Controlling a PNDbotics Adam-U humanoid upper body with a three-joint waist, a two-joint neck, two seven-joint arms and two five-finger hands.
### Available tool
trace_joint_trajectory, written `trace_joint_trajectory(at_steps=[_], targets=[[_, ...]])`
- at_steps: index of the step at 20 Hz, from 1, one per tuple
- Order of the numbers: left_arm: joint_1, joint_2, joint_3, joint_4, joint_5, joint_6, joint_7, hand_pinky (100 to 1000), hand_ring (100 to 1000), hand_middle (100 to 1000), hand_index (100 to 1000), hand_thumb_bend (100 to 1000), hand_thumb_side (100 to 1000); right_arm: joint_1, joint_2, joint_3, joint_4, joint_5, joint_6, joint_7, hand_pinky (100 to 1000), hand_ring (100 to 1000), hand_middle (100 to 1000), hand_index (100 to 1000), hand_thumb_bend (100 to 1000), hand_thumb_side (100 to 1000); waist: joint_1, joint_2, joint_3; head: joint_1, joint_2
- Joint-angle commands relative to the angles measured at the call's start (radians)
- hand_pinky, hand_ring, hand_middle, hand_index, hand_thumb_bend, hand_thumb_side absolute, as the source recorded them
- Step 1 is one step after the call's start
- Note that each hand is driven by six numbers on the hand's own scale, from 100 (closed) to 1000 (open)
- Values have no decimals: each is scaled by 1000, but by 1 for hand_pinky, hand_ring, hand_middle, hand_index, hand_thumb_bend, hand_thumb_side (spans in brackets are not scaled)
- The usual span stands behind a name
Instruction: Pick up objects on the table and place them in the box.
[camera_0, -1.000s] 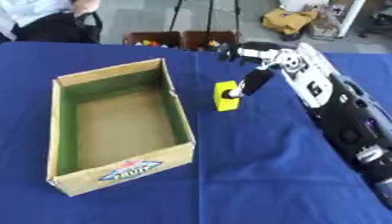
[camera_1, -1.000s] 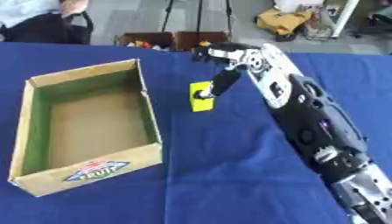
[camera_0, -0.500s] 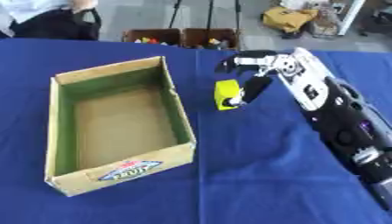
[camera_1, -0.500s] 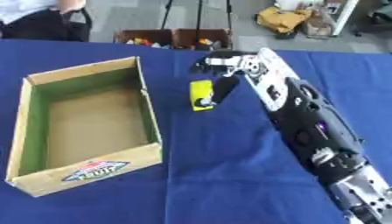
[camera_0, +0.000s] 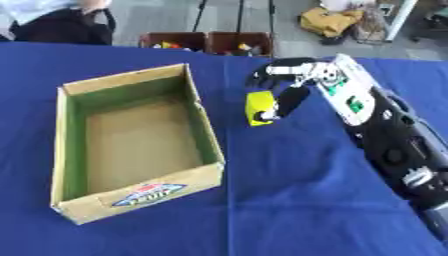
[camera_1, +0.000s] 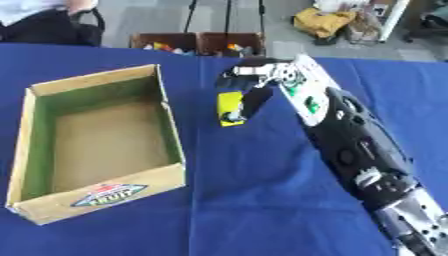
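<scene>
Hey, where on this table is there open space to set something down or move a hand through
The blue cloth is bare in front of the cardboard box and between it and the right arm. The box's inside is empty too. The far left strip beside the box is narrow. It is crowded where the right hand reaches around the yellow block near the box's right wall.

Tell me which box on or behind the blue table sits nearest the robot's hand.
The small yellow box, between the right hand's open fingers; the large cardboard box stands apart to its left.
</scene>
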Motion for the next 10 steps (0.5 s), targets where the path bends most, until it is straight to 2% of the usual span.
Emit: trace_joint_trajectory(at_steps=[1,6,10], targets=[[-16,15,7,-15,4,-1,-1,745,921,902,965,100,1000,-16,-17,-4,8,27,-4,2,800,870,865,870,320,166,-10,-1,3,-4,-10],[-17,15,8,-15,4,-1,-1,744,918,900,966,100,1000,-16,-15,-2,22,37,-12,37,790,865,869,869,301,145,-10,1,1,-5,-6],[-19,14,8,-15,5,-2,0,743,917,899,964,100,1000,-16,-13,-6,23,36,-9,44,731,823,837,847,288,125,-10,3,0,-6,-7]])
